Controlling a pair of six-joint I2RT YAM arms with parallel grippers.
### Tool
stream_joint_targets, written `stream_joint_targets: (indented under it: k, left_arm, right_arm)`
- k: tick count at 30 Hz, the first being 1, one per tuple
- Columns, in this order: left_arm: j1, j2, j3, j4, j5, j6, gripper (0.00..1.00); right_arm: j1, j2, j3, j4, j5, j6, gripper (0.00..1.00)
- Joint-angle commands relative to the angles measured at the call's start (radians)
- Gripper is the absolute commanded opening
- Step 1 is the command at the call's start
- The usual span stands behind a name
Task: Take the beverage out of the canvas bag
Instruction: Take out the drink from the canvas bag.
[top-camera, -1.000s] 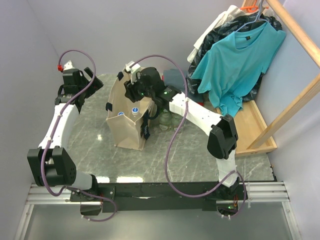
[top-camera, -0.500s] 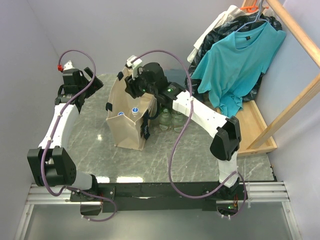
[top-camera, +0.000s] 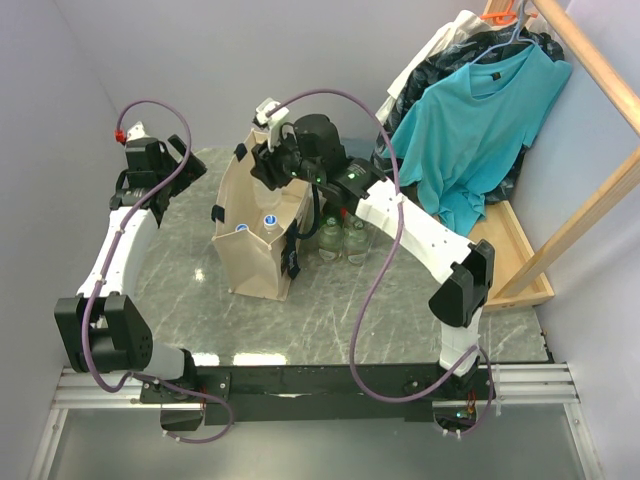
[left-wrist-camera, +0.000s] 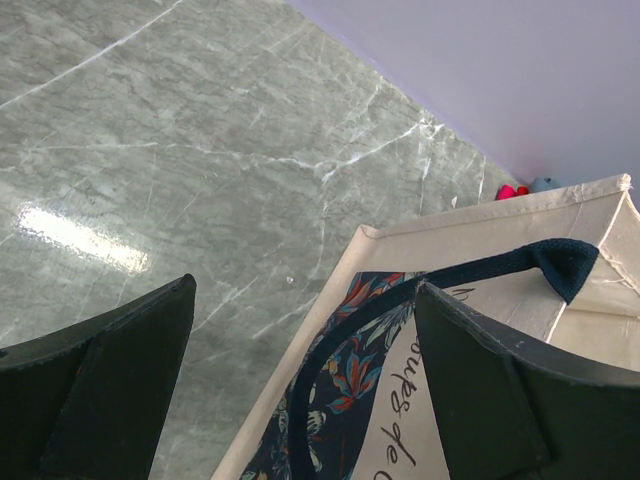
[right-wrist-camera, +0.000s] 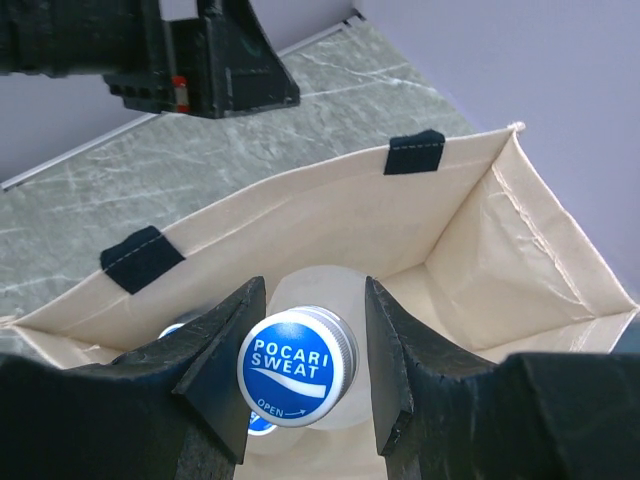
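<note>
You're looking down over the table (top-camera: 190, 290) from behind; the left wrist is viewing the bag (left-wrist-camera: 460, 235) closely from outside, the right peering into it.

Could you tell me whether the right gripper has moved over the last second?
Yes. In the top view the right gripper, closed on the bottle, has shifted toward the far side of the table against the canvas bag, which stays put.

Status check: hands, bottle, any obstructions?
Left hand open, empty. Right hand shut on Pocari Sweat bottle over canvas bag. Another bottle below; nothing blocking.
</note>
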Motion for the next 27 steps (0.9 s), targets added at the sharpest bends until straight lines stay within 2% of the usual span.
stream_joint_targets:
  k: [1, 10, 27]
  left_arm:
    - [0.002, -0.033, -0.011, 0.034, 0.029, -0.008, 0.96]
    - [0.004, -0.030, -0.013, 0.041, 0.041, -0.008, 0.96]
    - [0.004, -0.034, -0.016, 0.043, 0.049, -0.012, 0.96]
  right_arm:
    - [0.019, -0.111, 0.110, 0.089, -0.029, -0.052, 0.00]
    - [0.034, -0.093, 0.206, -0.031, -0.048, -0.105, 0.00]
    - [0.047, -0.220, 0.072, 0.078, -0.003, -0.109, 0.00]
